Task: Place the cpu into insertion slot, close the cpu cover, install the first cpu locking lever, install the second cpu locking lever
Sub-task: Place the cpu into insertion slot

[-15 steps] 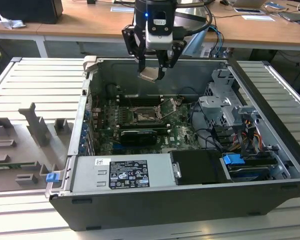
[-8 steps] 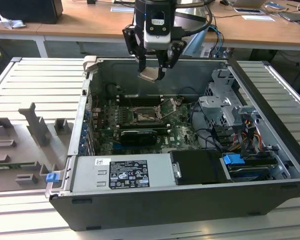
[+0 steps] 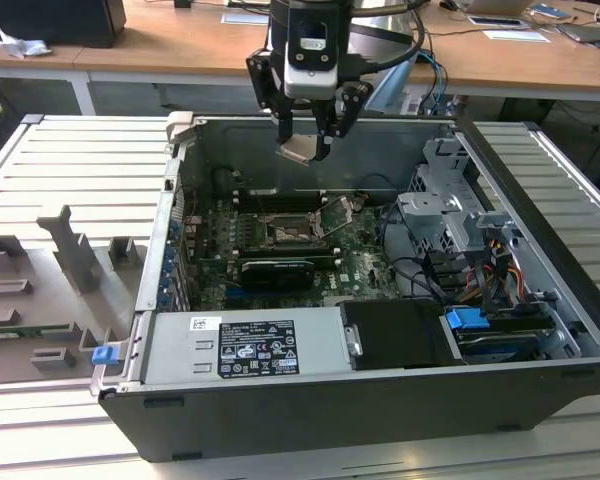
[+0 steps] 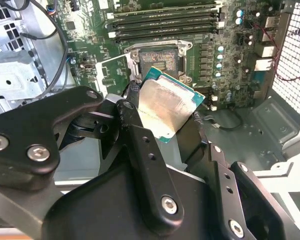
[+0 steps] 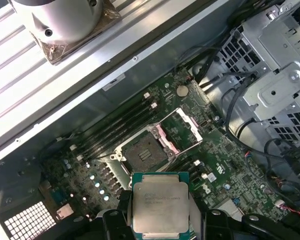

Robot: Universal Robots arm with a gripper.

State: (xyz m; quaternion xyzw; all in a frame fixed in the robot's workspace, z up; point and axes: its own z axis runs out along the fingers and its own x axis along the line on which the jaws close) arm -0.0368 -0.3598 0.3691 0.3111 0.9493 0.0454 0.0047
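The black two-fingered hand [image 3: 305, 148] pinches the thin square grey-topped cpu [image 5: 160, 202] by opposite edges above the open square socket [image 5: 144, 154]; probably light, stiff, fragile underneath, so edges suit

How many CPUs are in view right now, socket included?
1. The cpu is clamped in the gripper above the open case; the insertion slot on the motherboard is empty. None seems hidden.
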